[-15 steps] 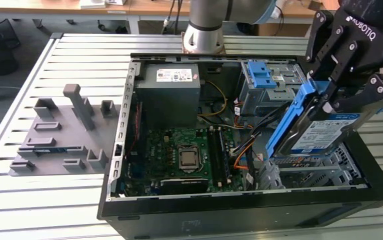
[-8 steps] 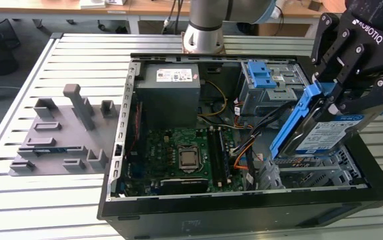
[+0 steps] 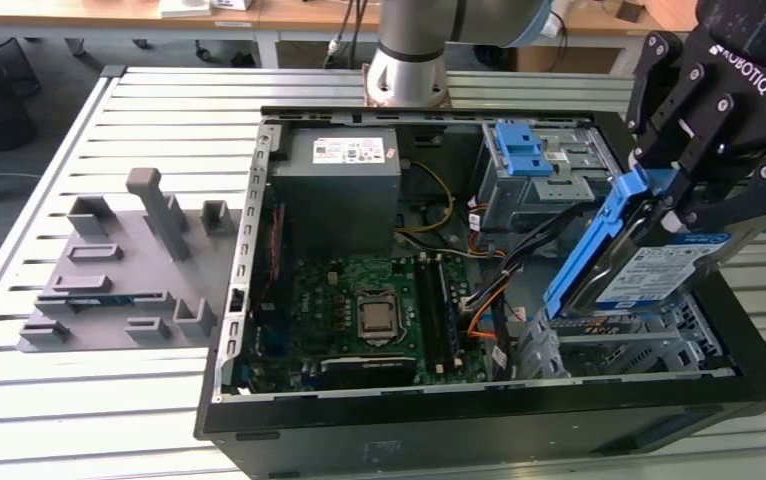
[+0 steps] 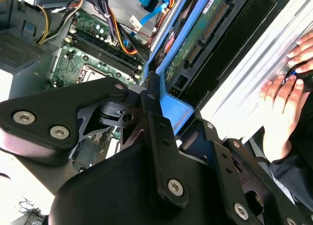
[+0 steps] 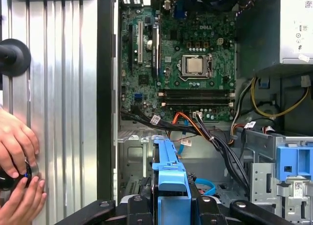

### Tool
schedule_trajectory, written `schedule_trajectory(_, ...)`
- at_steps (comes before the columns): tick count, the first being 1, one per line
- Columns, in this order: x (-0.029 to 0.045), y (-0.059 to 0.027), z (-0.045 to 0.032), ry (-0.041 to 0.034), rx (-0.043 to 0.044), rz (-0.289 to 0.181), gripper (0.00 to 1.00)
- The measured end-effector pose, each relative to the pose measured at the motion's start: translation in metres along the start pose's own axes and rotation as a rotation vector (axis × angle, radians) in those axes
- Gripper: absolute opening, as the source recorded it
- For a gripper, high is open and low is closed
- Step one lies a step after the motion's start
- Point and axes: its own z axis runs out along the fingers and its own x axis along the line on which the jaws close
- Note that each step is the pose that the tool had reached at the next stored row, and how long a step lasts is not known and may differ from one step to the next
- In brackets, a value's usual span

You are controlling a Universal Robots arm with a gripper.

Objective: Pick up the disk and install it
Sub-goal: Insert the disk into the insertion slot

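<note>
1. The slatted metal tabletop (image 3: 76, 400) carries an open black computer case (image 3: 490, 435), which lies on its side with the interior facing up.
2. The robot arm (image 3: 410, 50) stands on the tabletop just behind the case.
3. A grey moulded fixture (image 3: 123, 270) lies on the tabletop beside the case, on the exterior view's left.
4. Inside the case, a grey power supply box (image 3: 343, 190) sits against the rear wall. The green motherboard (image 3: 356, 325) lies on the case floor in front of it.
5. A bare metal drive bay (image 3: 623, 350) occupies the case's front corner on the exterior view's right.
6. The jaws are closed on the disk (image 3: 657, 265), pinching it at its blue carrier frame. The disk stands on edge, steeply tilted, above the case and over the drive bay. Its lower end is close to the bay; contact cannot be confirmed. The disk is not seated. The first wrist view shows the carrier frame (image 5: 168, 178) above the case interior.
7. A blue latch (image 3: 527, 160) sits on the rear drive cage inside the case.
8. Outside the case, a person's hand (image 5: 17, 149) rests on the tabletop, on a small black object.
</note>
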Motion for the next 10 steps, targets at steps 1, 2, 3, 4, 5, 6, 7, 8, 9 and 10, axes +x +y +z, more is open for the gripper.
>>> schedule_trajectory(1,0.0001,-0.0006,0.0004,0.0,0.0,0.0,0.36)
schedule_trajectory(2,0.0005,-0.0012,0.0007,0.0001,0.0,0.0,0.36)
schedule_trajectory(3,0.0009,-0.0016,0.001,0.0002,0.0,0.0,0.36)
schedule_trajectory(4,0.0014,-0.0018,0.0014,0.0,0.0,0.0,0.36)
schedule_trajectory(5,0.002,-0.0021,0.0017,0.0,0.0,0.0,0.36)
schedule_trajectory(6,0.0025,-0.0024,0.002,0.0,0.0,0.0,0.36)
schedule_trajectory(7,0.0031,-0.0027,0.0023,0.0,0.0,0.0,0.36)
schedule_trajectory(8,0.0037,-0.0029,0.0026,0.0001,0.0,0.0,0.36)
schedule_trajectory(9,0.0043,-0.0031,0.0029,0.0,0.0,0.0,0.36)
schedule_trajectory(10,0.0048,-0.0033,0.0032,0.0,0.0,0.0,0.36)
